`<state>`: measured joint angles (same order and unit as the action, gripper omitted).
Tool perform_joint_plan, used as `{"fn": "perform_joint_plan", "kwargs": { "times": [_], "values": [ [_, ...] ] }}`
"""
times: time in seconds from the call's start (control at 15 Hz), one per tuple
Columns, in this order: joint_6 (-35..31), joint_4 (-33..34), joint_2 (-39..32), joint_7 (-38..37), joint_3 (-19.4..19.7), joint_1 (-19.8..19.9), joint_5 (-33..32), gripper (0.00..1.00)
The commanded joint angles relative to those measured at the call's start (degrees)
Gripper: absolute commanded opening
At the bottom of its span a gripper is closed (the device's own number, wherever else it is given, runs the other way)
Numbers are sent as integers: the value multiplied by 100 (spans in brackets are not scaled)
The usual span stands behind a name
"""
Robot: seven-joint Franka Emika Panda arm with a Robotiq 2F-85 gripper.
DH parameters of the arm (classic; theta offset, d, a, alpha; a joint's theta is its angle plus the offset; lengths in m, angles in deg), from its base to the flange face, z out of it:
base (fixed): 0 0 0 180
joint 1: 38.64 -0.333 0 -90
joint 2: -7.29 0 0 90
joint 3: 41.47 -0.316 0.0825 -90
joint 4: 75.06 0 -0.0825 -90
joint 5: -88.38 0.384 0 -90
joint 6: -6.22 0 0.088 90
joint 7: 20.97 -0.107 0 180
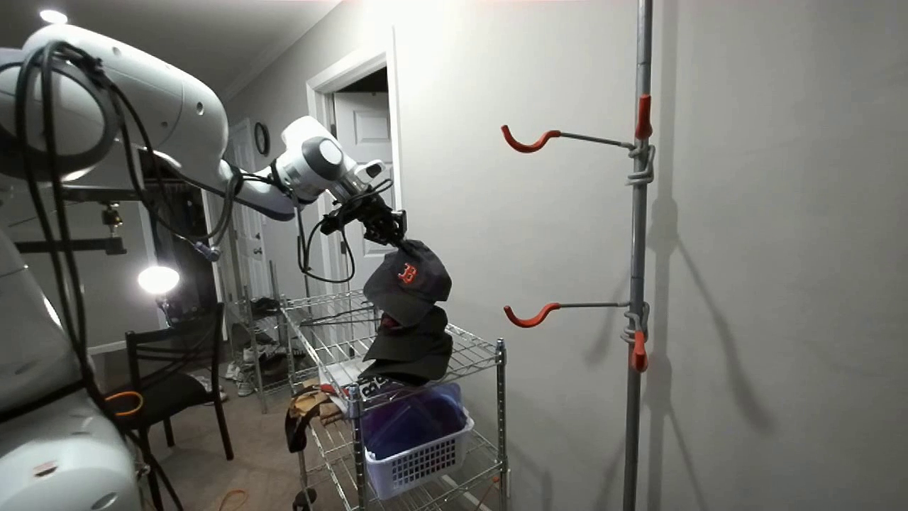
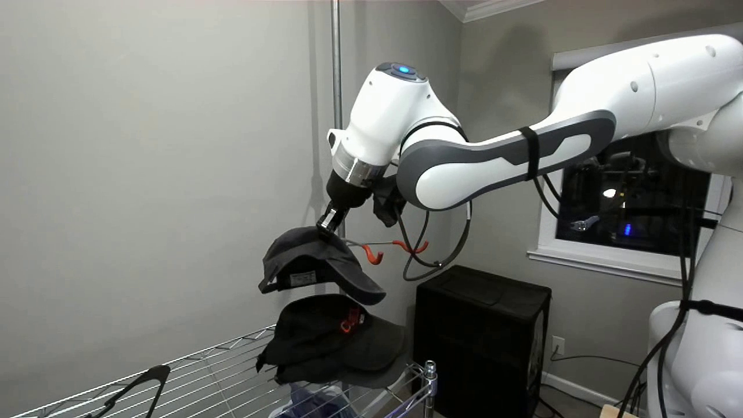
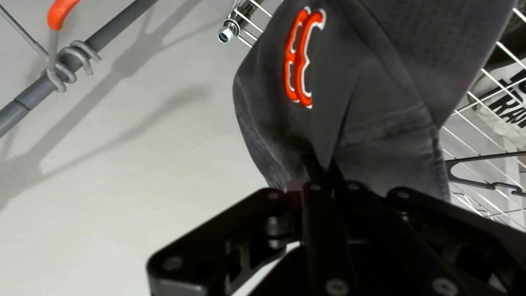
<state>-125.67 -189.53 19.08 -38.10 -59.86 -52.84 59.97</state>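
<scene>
My gripper (image 3: 324,170) is shut on a dark baseball cap (image 3: 390,144) with an orange-and-white letter B on its front. It pinches the cap's crown near the top, and the cloth folds up between the fingers. In both exterior views the gripper (image 1: 401,243) (image 2: 326,227) holds this cap (image 1: 429,280) (image 2: 310,247) from above, with the brim tilted down. A stack of dark caps (image 1: 418,344) (image 2: 325,334) lies just below on the wire shelf. A gap shows between the held cap and the stack in an exterior view. The fingertips are partly hidden in the cloth.
The wire rack (image 1: 501,369) carries a white basket (image 1: 418,465) with purple contents on a lower level. A grey pole (image 1: 638,234) has red-tipped hooks (image 1: 528,145) at two heights. A black hanger (image 2: 139,380) lies on the shelf. A black cabinet (image 2: 476,331) and a chair (image 1: 174,390) stand nearby.
</scene>
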Motion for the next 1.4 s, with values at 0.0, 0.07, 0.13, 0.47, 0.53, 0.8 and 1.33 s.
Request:
{"fn": "perform_joint_plan", "kwargs": {
  "times": [0.0,0.07,0.13,0.47,0.53,0.8,1.33],
  "values": [
    [-232,-461,594,-325,17,269,-210,3],
    [-225,-544,731,-321,35,348,-253,3],
    [-219,-674,911,-295,49,452,-377,3],
    [-128,-1324,1778,-403,183,1023,-1017,2],
    [-120,-1444,1923,-421,219,1125,-1111,2],
    [-185,-1934,2414,-422,526,1413,-1248,2],
    [-1199,-2635,2884,161,1715,1740,-857,3]
  ]
}}
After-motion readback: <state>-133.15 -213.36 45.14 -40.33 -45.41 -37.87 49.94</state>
